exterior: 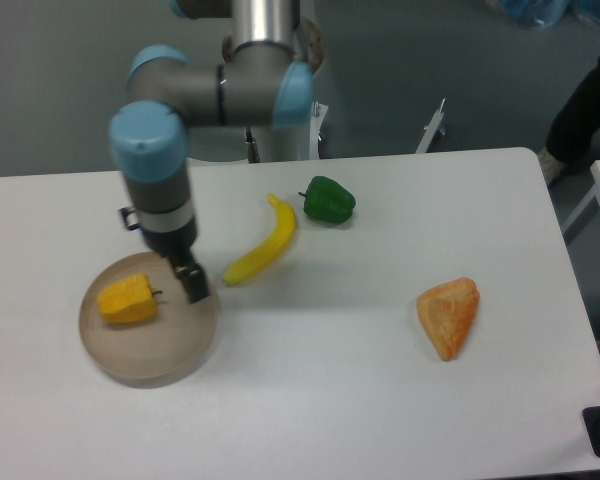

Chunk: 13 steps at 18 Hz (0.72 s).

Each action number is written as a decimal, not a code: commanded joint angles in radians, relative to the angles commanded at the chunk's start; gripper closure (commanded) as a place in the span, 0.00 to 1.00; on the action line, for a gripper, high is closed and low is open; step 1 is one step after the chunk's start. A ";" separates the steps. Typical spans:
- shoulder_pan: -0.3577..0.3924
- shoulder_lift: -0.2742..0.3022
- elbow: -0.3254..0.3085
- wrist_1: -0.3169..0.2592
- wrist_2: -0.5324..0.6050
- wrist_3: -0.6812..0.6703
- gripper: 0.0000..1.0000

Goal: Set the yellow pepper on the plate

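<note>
The yellow pepper [128,300] lies on its side on the left part of the round beige plate [160,355], its dark stem pointing right. The plate sits at the table's front left. My gripper [192,282] hangs over the plate's upper right rim, just right of the pepper and apart from it. Its dark fingers [196,288] hold nothing; whether they stand open or shut does not show from this angle.
A long yellow banana [262,243] lies just right of the gripper. A green pepper [328,200] sits behind it. An orange textured wedge [448,314] lies at the right. The arm's base [265,60] stands at the back edge.
</note>
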 joint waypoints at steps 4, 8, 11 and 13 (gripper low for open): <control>0.100 0.017 0.002 -0.040 0.029 0.133 0.00; 0.232 0.017 -0.002 -0.052 0.031 0.316 0.00; 0.276 0.005 0.006 -0.051 0.034 0.339 0.00; 0.298 -0.009 0.005 -0.045 0.049 0.382 0.00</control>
